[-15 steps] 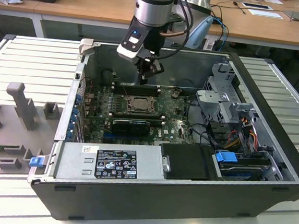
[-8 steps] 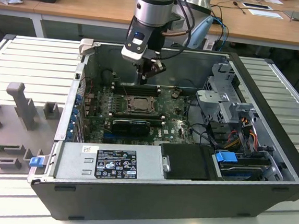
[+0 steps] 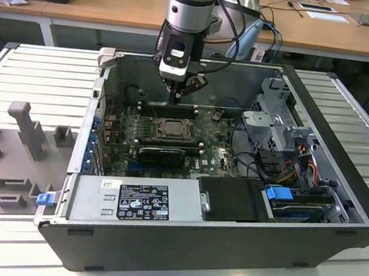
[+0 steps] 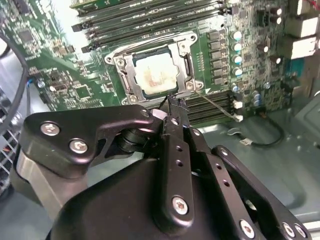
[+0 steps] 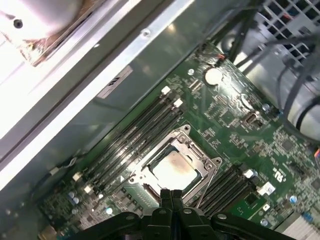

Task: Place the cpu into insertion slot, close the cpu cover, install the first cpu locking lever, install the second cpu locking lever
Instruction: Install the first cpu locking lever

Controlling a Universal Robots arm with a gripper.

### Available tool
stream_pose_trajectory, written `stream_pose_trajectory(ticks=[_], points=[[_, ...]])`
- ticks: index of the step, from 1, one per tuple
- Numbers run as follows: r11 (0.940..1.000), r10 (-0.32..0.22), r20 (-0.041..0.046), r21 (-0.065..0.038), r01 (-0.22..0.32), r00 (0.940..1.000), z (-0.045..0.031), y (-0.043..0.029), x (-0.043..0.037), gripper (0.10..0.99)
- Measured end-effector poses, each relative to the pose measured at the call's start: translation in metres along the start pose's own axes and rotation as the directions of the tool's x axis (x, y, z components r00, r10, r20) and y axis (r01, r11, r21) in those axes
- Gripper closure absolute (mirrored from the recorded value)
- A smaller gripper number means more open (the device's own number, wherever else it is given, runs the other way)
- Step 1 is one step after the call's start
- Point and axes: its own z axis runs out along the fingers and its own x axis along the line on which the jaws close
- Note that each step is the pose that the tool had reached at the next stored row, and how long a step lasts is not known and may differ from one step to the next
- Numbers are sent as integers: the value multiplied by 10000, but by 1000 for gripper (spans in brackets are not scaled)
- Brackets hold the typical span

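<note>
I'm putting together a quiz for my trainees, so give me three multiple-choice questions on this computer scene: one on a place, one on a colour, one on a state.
1. Where does the cpu lie?
A) in the insertion slot
B) outside the computer
C) held up in the air

2. What colour is the circuit board?
A) red
B) green
C) white

3. How do the fingers of the gripper stand?
A) spread wide
B) clamped on a cable
C) shut together

Answers:
1 A: its pale top shows through the window of the cpu cover in both wrist views.
2 B: the board is green all round the socket.
3 C: the two fingertips meet in both wrist views.
</note>
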Motion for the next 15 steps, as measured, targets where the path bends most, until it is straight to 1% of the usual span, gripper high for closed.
stream_pose_trajectory(ticks=[1, 2, 3, 4, 5, 7, 11, 13, 14, 15], points=[[9998, -183, -3, 7, 183, 9998, 0, 0, 0, 980], [9989, -477, -8, 18, 477, 9989, 0, 0, 0, 980], [9964, -847, -16, 33, 847, 9964, 0, 0, 0, 980], [9936, -1132, -23, 46, 1132, 9936, 0, 0, 0, 980], [9893, -1459, -31, 59, 1459, 9893, 0, 0, 0, 980], [9841, -1774, -40, 72, 1775, 9841, 0, 0, 0, 980], [9702, -2420, -59, 97, 2421, 9703, 0, 0, 0, 980], [9609, -2768, -71, 110, 2768, 9609, 0, 0, 0, 980], [9497, -3128, -83, 124, 3129, 9498, 0, 0, 0, 980], [9409, -3385, -92, 134, 3386, 9409, 0, 0, 0, 980]])
